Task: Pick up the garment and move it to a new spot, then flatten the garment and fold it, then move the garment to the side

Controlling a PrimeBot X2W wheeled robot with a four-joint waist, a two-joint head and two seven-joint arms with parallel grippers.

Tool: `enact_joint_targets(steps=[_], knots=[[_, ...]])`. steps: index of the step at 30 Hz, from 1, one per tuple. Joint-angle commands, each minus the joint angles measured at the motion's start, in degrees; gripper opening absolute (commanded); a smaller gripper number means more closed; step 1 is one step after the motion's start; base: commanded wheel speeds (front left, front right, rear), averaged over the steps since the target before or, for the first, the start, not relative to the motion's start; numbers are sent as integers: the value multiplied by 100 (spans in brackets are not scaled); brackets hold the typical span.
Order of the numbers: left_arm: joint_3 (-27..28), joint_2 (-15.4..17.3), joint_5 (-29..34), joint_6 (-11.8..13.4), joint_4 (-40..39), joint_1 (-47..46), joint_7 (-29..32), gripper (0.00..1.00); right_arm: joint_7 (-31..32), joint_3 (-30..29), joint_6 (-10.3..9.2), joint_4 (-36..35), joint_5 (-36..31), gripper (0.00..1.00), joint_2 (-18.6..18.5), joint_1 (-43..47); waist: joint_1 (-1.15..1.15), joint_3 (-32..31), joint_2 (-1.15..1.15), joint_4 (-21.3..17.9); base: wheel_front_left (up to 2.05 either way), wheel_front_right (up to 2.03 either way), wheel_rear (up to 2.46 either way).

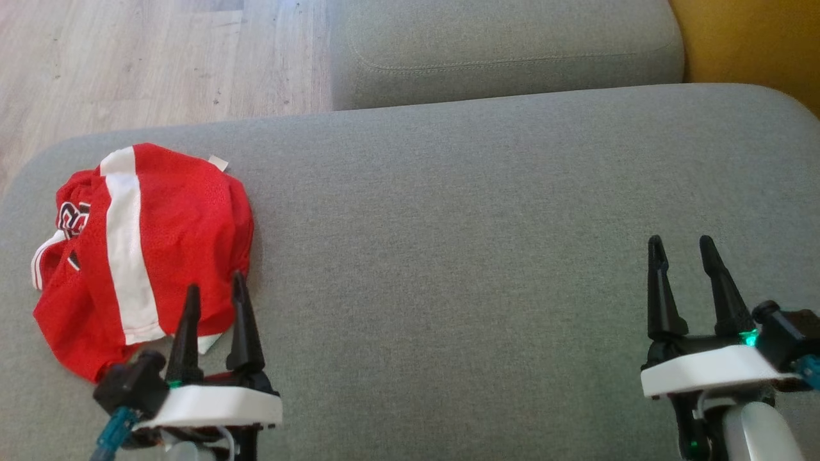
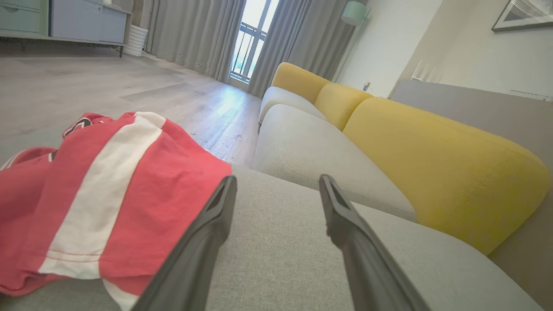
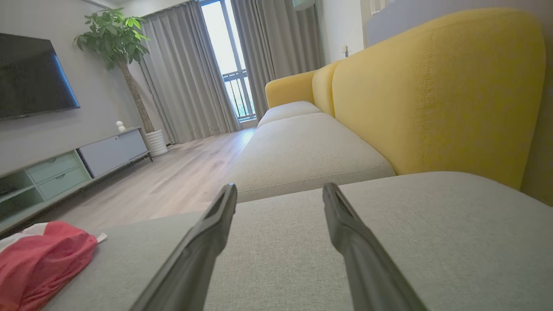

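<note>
head view: the red garment [image 1: 160, 243] with a white stripe lies bunched up at the left of the frame, on the left end of the grey seat [image 1: 448, 256]. the left fingers [image 1: 240, 301] are at the lower left, spread apart and holding nothing. their tips show over the lower right edge of the garment; i cannot tell if they touch it. the right fingers [image 1: 710, 256] are at the lower right, spread apart too and holding nothing, well apart from the garment. a next seat [image 1: 512, 57] is at the top middle, the wood floor [image 1: 128, 57] at the upper left, and a yellow back [image 1: 749, 45] in the upper right corner.

left wrist view: the garment [image 2: 108, 194] looks big on the left side, a soft heap on the seat [image 2: 281, 250]. the left fingers [image 2: 220, 207] rise from the bottom, wide apart, with bare seat between them. the one on the left of the frame is in front of the garment's edge. the yellow back [image 2: 432, 172] is on the right, the floor [image 2: 129, 86] at the upper left, grey curtains [image 2: 194, 34] at the top.

right wrist view: the garment [image 3: 39, 255] is in the lower left corner, at the far end of the seat [image 3: 281, 259]. the right fingers [image 3: 224, 203] rise from the bottom, apart and empty. the yellow back [image 3: 432, 95] is on the right. a tv [image 3: 34, 77], a plant [image 3: 112, 39] and a cabinet [image 3: 86, 160] are on the left.
</note>
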Motion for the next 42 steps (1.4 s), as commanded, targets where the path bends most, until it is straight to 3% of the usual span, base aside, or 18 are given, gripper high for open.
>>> enact_joint_targets(steps=[1, 11, 17, 26, 42], knots=[[41, 87, 221, 68, -271, -140, -89, 100, -89, 83, 32, -264, -283, 100, -44, -110, 0, 0, 0, -8, 0, 0, 0], [-224, 103, 722, -17, -329, -101, -257, 100, -258, 152, 35, -394, -1201, 100, -47, -121, 0, -21, 0, -31, 0, 0, 0], [-81, -6, 371, -290, -322, 23, -358, 100, -359, 150, 38, -394, -1132, 100, -49, -68, 0, -43, 0, -29, 0, 0, 0], [18, -44, -195, -593, -52, 126, -492, 100, -494, 38, 41, -93, -217, 100, -51, 79, 0, -56, 0, -30, 0, 0, 0], [-275, -42, 236, -709, 307, 47, -704, 100, -707, 235, 45, -38, -942, 100, -55, 35, 0, -104, 0, -40, 0, 0, 0]])
